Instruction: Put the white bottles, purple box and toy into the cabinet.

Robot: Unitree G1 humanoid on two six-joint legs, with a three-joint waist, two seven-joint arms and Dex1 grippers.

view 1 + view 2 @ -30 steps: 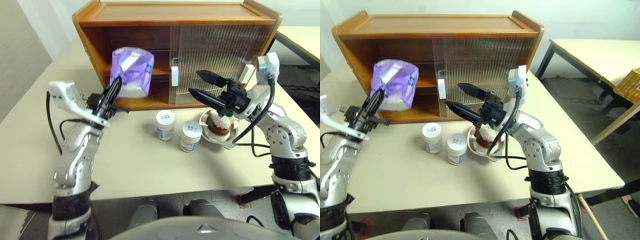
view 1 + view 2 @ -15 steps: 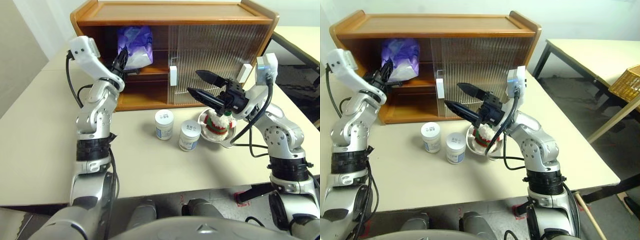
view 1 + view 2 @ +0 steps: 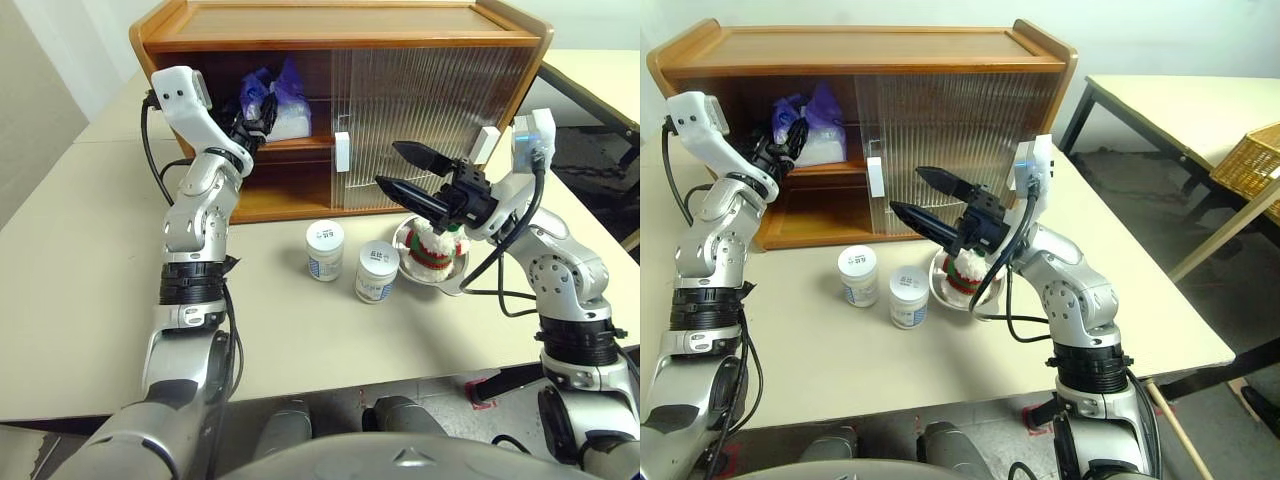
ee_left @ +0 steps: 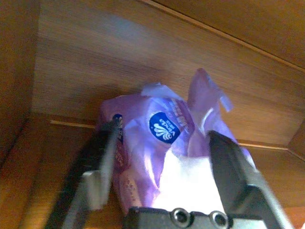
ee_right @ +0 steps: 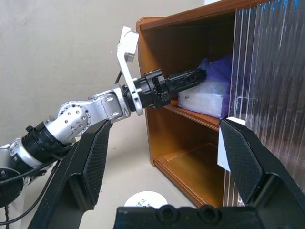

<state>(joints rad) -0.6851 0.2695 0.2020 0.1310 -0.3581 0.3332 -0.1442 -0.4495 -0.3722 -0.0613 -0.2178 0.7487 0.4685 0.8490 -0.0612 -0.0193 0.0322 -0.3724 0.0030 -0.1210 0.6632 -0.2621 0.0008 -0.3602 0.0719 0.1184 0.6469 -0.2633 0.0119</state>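
Note:
The purple box (image 3: 285, 105) lies on the upper shelf in the open left half of the cabinet (image 3: 340, 35). My left gripper (image 3: 262, 102) reaches into that opening, open, its fingers spread on either side of the purple box (image 4: 167, 143). Two white bottles (image 3: 325, 250) (image 3: 376, 270) stand on the table in front of the cabinet. Just right of them the toy (image 3: 435, 245) sits in a steel bowl (image 3: 455, 282). My right gripper (image 3: 387, 164) hovers open above the toy and bottles, pointing left, with nothing in it.
The cabinet's ribbed sliding doors (image 3: 420, 110) cover its middle and right part. The lower left shelf (image 3: 275, 195) is bare wood. A second table (image 3: 1170, 110) and a wicker basket (image 3: 1250, 165) stand off to the right.
My left arm carried the purple box up from in front of the cabinet onto the upper shelf, then its fingers spread apart. The right arm kept still.

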